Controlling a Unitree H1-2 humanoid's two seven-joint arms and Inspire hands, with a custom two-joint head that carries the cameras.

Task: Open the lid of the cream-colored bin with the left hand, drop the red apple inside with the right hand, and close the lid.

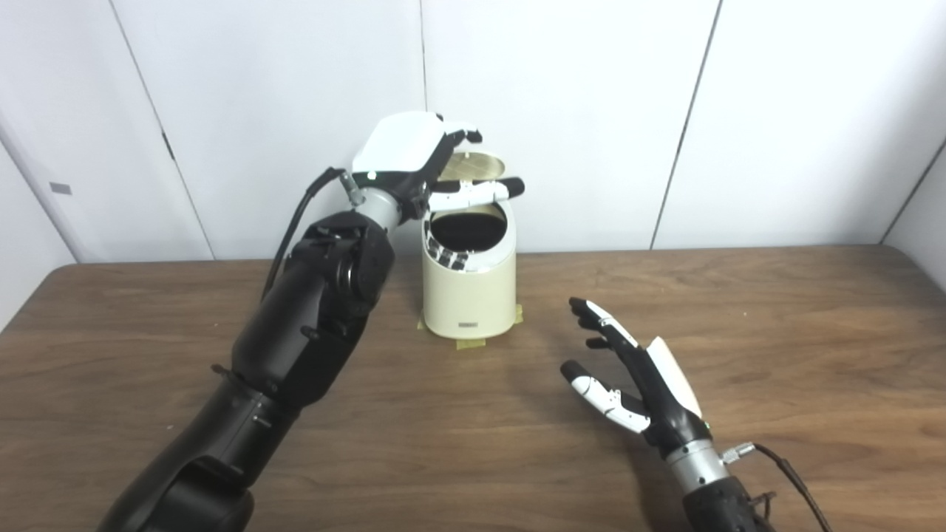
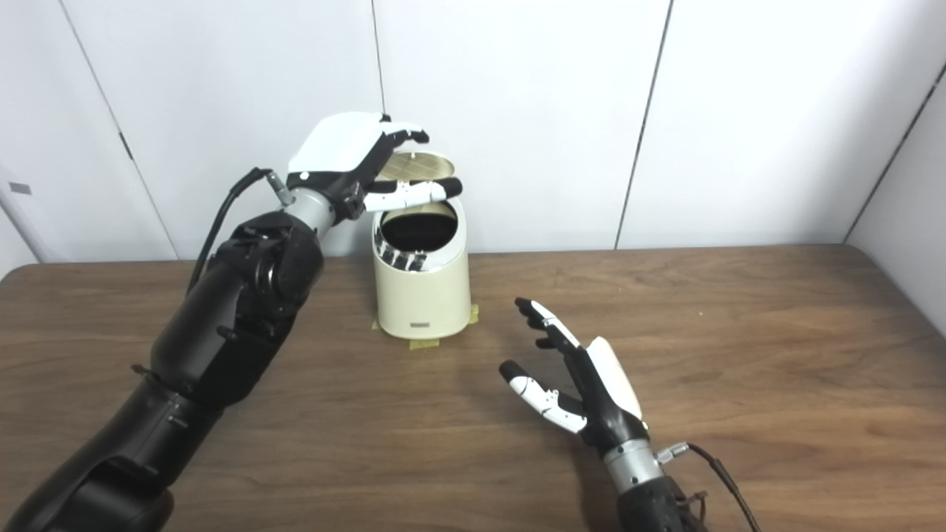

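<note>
The cream-colored bin [image 1: 469, 292] stands at the back middle of the table, with its round lid [image 1: 479, 165] tipped up and its dark opening showing. My left hand [image 1: 417, 151] is at the raised lid, fingers curled over its top edge and thumb stretched across below it, but not holding it. My right hand [image 1: 635, 377] hovers low over the table in front and to the right of the bin. It is open, fingers spread, with nothing in it. No red apple shows in either view, and the inside of the bin is too dark to read.
Yellow tape strips [image 1: 471, 343] mark the bin's base on the brown wooden table [image 1: 798, 332]. White wall panels stand close behind the bin. My left forearm [image 1: 310, 318] crosses the table left of the bin.
</note>
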